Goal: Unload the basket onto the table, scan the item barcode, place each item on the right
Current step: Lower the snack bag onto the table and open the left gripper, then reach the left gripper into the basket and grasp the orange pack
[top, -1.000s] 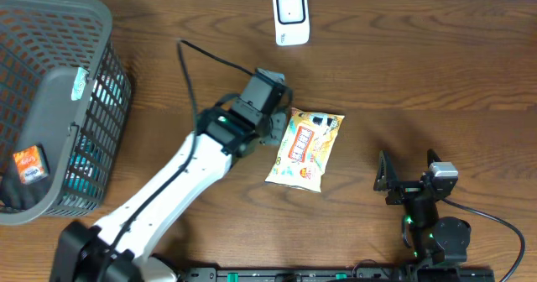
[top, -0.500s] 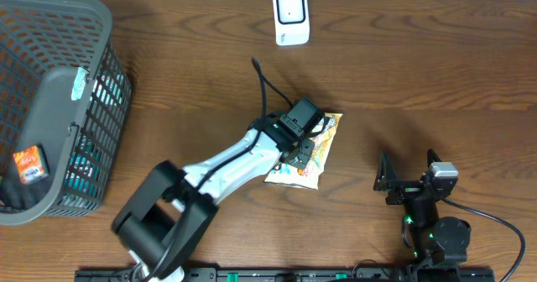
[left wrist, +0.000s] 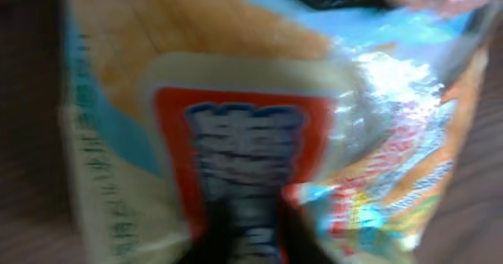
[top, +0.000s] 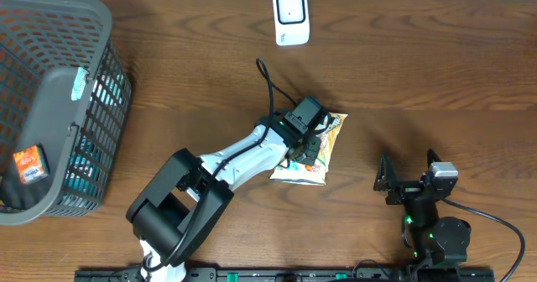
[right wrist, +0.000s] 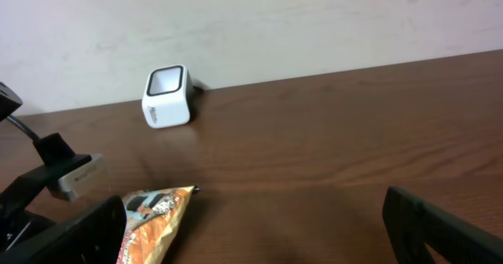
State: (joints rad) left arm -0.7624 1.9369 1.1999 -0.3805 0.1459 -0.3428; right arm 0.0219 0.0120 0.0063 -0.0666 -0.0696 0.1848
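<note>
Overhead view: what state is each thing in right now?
Snack packet: lying print side up.
Left gripper: over the snack packet, jaws unclear.
Right gripper: open, empty.
Basket: upright, orange pack inside.
Scanner: upright, nothing in front.

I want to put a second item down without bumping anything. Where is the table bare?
Bare wood lies right of the scanner, out to the right edge beyond the right hand; also between the basket and the left arm. Crowded at centre, where the left hand sits over the bag.
</note>
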